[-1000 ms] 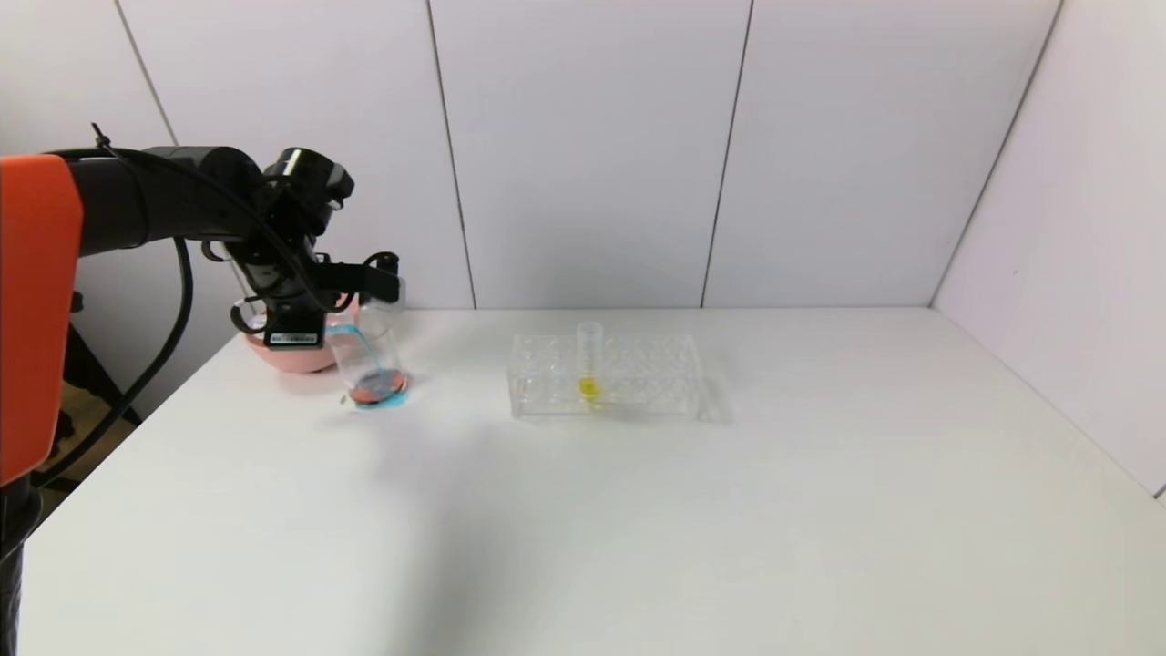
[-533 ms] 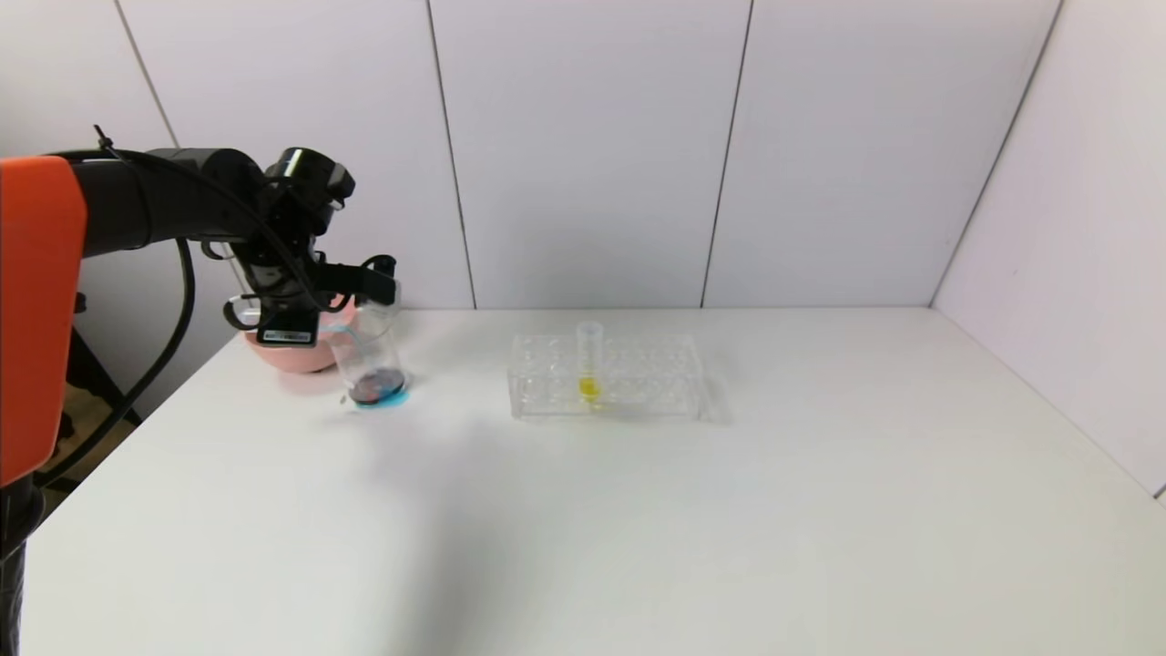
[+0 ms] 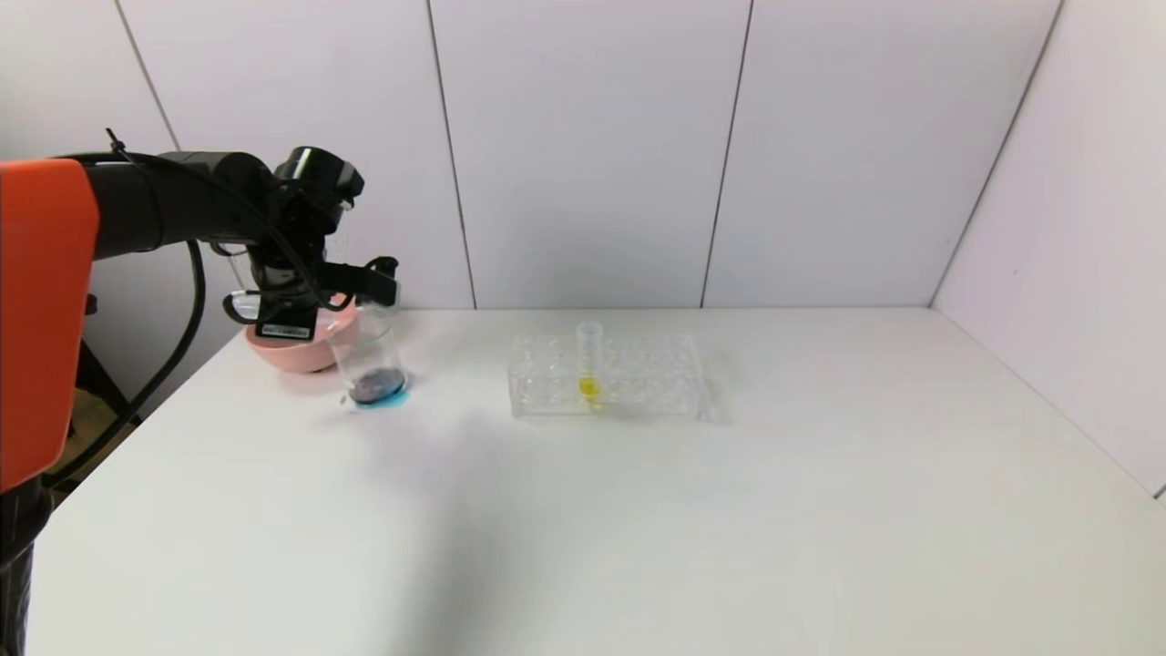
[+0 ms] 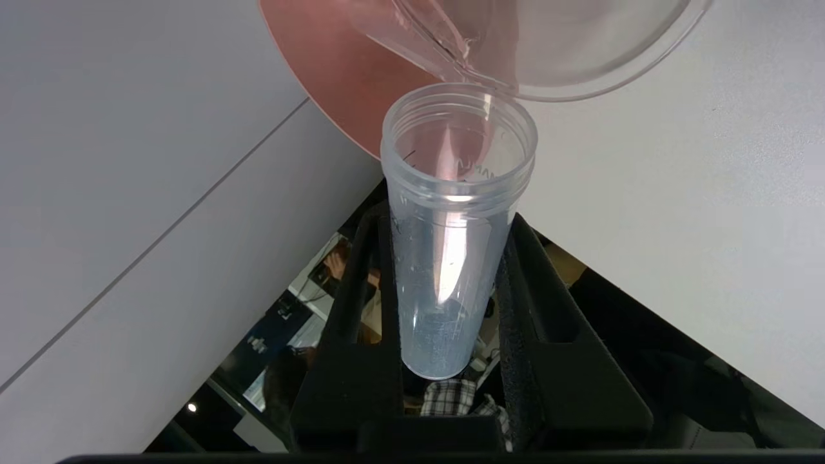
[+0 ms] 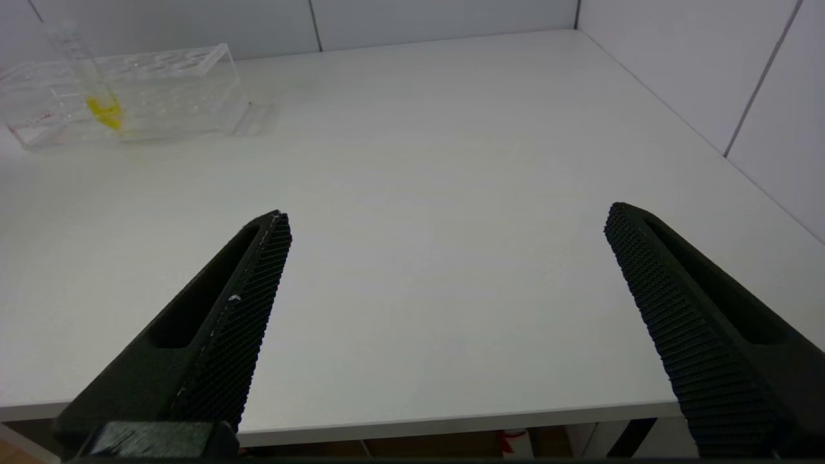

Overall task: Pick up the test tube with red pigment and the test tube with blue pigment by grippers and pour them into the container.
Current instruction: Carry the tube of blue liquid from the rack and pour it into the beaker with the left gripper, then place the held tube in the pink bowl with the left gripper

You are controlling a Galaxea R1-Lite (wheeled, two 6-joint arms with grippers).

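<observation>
My left gripper (image 3: 364, 278) is shut on the test tube with blue pigment (image 4: 445, 270). It holds the tube tipped, mouth toward the rim of the container (image 3: 369, 351), a clear glass beaker at the table's far left. The tube looks drained, with only a faint blue tint left. Dark purple-blue liquid (image 3: 373, 387) lies in the beaker's bottom. The beaker's rim shows in the left wrist view (image 4: 580, 58). The test tube with red pigment is out of view. My right gripper (image 5: 445, 219) is open and empty over the table's near edge.
A pink bowl (image 3: 287, 351) stands just behind and left of the beaker, under my left wrist. A clear rack (image 3: 606, 374) at mid-table holds one upright tube of yellow liquid (image 3: 588, 360). White walls close the back and right sides.
The blue stream down the beaker's wall has stopped. The liquid at its bottom has turned from red with a blue edge to dark purple-blue. My left gripper has lifted slightly.
</observation>
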